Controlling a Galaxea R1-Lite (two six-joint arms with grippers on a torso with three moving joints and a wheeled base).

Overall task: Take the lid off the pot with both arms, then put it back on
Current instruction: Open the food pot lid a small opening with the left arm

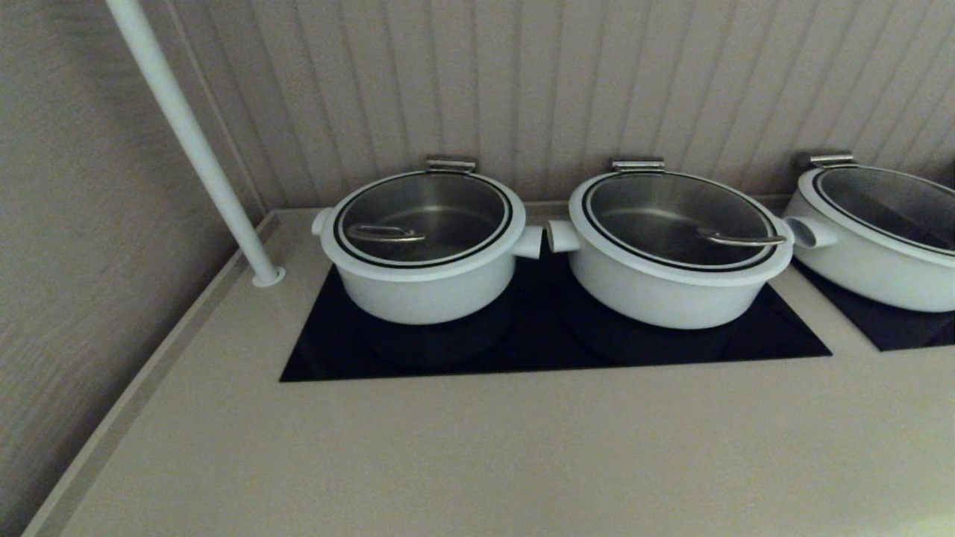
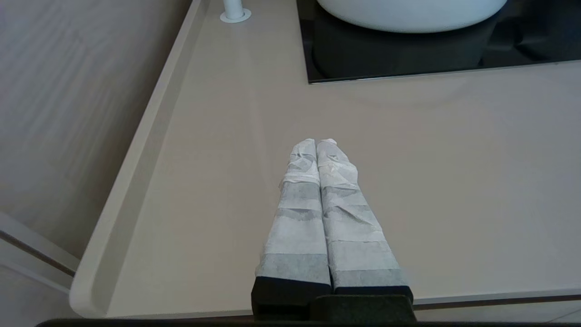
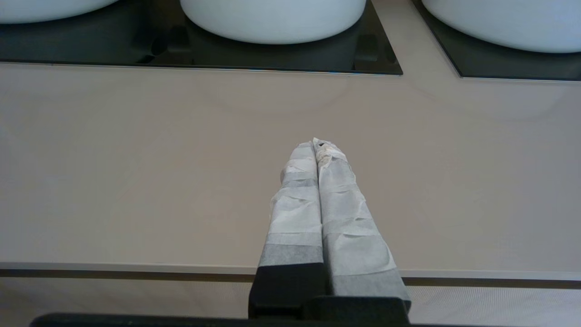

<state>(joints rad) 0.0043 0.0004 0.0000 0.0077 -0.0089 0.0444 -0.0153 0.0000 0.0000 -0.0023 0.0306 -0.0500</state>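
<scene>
Three alike low white pots stand in a row on black hobs, each with a glass lid seated on it. They are the left pot [image 1: 425, 287] with its lid [image 1: 423, 216], the middle pot [image 1: 656, 291] with its lid [image 1: 675, 216], and the right pot [image 1: 865, 276] with its lid [image 1: 888, 198]. I cannot tell which one the task means. My left gripper [image 2: 316, 141] is shut and empty over the front counter, short of the left pot [image 2: 408, 13]. My right gripper [image 3: 315, 143] is shut and empty, short of the middle pot [image 3: 272, 18]. Neither gripper shows in the head view.
A white slanted pole [image 1: 194, 149] meets the counter left of the left pot. The black hob [image 1: 522, 350] holds two pots and a second hob [image 1: 910, 332] holds the third. The counter has a raised lip [image 1: 127, 418] on the left, and a panelled wall stands behind.
</scene>
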